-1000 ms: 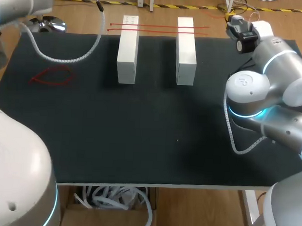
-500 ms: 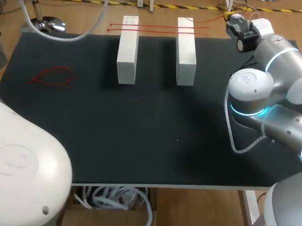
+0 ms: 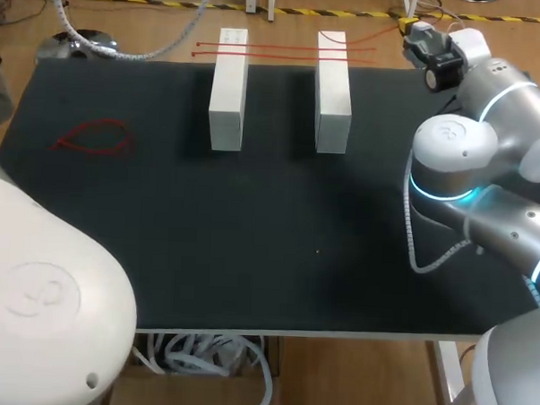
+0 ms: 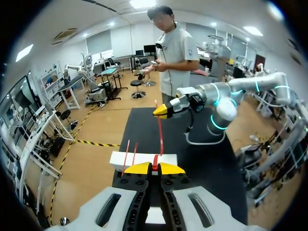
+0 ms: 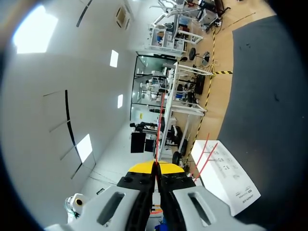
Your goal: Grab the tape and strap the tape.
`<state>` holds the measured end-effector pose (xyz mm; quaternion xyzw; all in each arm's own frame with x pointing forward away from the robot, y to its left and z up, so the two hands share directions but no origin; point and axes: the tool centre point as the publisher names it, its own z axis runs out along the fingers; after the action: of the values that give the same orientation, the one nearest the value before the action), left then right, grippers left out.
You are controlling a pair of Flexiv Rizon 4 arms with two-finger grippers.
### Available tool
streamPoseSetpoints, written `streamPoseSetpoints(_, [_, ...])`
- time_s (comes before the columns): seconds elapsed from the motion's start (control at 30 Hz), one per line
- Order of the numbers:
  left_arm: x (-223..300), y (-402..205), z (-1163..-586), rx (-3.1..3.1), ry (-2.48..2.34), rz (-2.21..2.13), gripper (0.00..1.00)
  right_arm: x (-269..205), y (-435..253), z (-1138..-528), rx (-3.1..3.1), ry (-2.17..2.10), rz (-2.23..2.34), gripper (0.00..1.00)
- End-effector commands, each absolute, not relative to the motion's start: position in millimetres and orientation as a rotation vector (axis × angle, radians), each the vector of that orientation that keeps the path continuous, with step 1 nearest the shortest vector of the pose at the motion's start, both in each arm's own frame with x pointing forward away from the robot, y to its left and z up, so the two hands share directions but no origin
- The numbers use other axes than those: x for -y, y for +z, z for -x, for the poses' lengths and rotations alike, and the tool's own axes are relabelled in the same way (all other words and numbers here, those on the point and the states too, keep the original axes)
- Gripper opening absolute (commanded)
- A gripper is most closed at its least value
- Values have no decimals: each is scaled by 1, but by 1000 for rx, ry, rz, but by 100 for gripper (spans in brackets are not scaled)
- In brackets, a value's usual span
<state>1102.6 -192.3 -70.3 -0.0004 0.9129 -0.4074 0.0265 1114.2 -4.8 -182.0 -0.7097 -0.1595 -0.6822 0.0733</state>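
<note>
**Ana:** Where is the tape, and how does it point?

**Ben:** A red tape (image 4: 159,137) is pinched between the left gripper's (image 4: 154,168) yellow tips, which are pressed together. Its long axis goes straight ahead from them, towards the right gripper (image 5: 155,167) above the far right corner of the table (image 3: 250,255). The right gripper's tips are also closed on a red tape that sticks out ahead of them. He cannot tell if it is the same strip.

**Ana:** And the edges?

**Ben:** Two white blocks (image 3: 228,93) stand side by side at the far edge, with a gap between them. They are well apart from the near edge and from both side edges. Two loose tapes (image 3: 277,48) lie across both blocks, parallel to the far edge. A looped tape (image 3: 94,136) lies flat near the left edge.
</note>
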Motion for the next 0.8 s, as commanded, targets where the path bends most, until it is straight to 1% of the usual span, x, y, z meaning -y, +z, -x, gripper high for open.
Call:
streamPoseSetpoints(0.03, [199,-63,-1112,-2896,-1201,-29,0,8,-183,-1113,493,-2049,2121,0])
streamPoseSetpoints(0.4, [214,-61,-1110,-2950,-1130,-61,0,6,-184,-1110,511,-2046,2123,0])
streamPoseSetpoints(0.8, [227,-58,-1106,-3031,-942,19,0,6,-184,-1110,527,-2044,2120,0])
